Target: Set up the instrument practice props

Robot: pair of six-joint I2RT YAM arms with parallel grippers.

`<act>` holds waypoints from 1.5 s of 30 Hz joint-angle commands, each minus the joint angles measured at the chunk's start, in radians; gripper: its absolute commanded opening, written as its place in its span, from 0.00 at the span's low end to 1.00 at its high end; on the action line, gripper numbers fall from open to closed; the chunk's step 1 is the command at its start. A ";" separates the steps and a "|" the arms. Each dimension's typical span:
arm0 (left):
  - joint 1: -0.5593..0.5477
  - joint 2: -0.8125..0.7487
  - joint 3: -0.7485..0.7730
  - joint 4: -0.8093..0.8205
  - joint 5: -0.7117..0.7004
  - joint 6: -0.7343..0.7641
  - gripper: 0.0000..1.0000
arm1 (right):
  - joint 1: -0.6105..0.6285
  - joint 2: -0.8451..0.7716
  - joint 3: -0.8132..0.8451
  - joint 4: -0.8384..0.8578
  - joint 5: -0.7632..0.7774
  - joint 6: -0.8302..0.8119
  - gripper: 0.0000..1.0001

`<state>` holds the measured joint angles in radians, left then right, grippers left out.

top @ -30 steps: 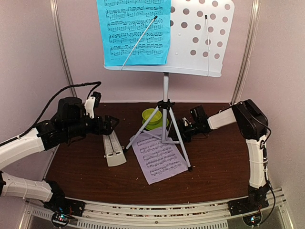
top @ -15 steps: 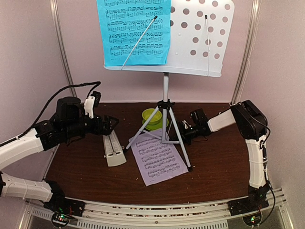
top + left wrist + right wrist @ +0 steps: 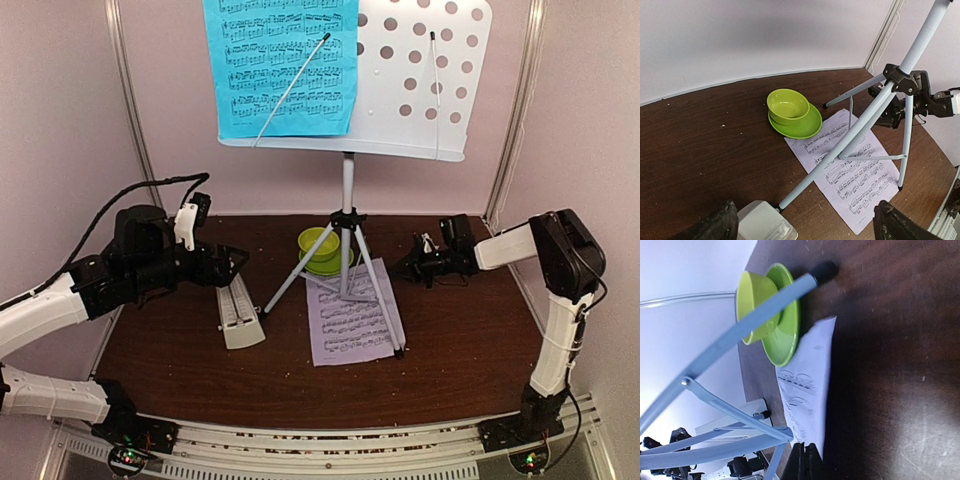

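From my console the biggest thing is the pale perforated music stand [image 3: 410, 75] on its silver tripod [image 3: 347, 255], upright at the back of the dark table [image 3: 460, 340]. The blue music sheet [image 3: 282, 65] rests on the left half of the stand's desk, with a thin wire arm across it. The pale pink music sheet [image 3: 350, 322] lies flat on the table under the tripod, between its front legs, with the right front leg crossing it. My right gripper [image 3: 406, 268] is just right of the tripod with its jaws closed, its tips at the pink sheet's right edge; I cannot tell whether paper is caught between them. The cream pyramid metronome [image 3: 238, 312] sits just left of the tripod's left foot. My left gripper [image 3: 237, 258] hangs above the metronome with its jaws spread wide and nothing between them. A lime-green bowl [image 3: 318, 242] on its saucer [image 3: 327, 265] sits behind the tripod's legs.
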<state>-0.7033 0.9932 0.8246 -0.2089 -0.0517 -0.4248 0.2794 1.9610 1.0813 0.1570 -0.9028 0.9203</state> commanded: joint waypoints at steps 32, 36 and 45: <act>-0.307 0.324 0.033 -0.004 0.051 0.296 0.64 | -0.045 0.039 0.053 -0.328 0.052 -0.269 0.53; -0.318 0.537 0.132 -0.012 0.042 0.299 0.53 | -0.045 0.031 0.051 -0.367 0.054 -0.292 0.53; -0.320 0.808 0.317 -0.060 -0.011 0.309 0.47 | -0.040 0.047 0.065 -0.442 0.053 -0.343 0.56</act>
<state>-1.0183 1.7344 1.0573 -0.2531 -0.0357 -0.1390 0.2295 2.0010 1.1431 -0.1703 -0.8856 0.6224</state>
